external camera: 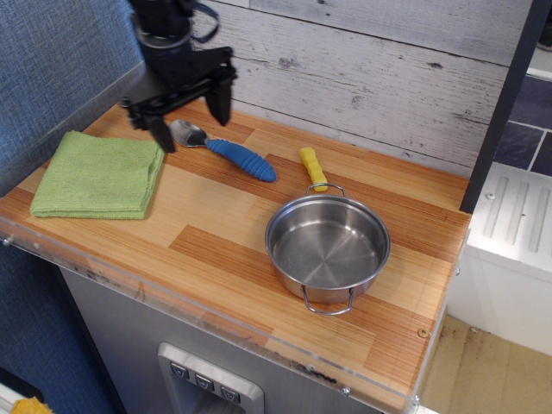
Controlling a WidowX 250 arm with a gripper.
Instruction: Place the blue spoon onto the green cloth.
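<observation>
The gripper (191, 115) hangs over the spoon (226, 149) near the table's (216, 250) back edge, toward the back-left corner. Its two fingers (221, 99) are spread wide and hold nothing; both tips are well above the spoon. The spoon lies flat, blue handle pointing toward the pot (327, 246). The cloth (97, 175) lies folded at the left edge, just beside the spoon's bowl, not touching. The pot stands toward the front-right corner, with a separate yellow object behind it toward the back edge.
</observation>
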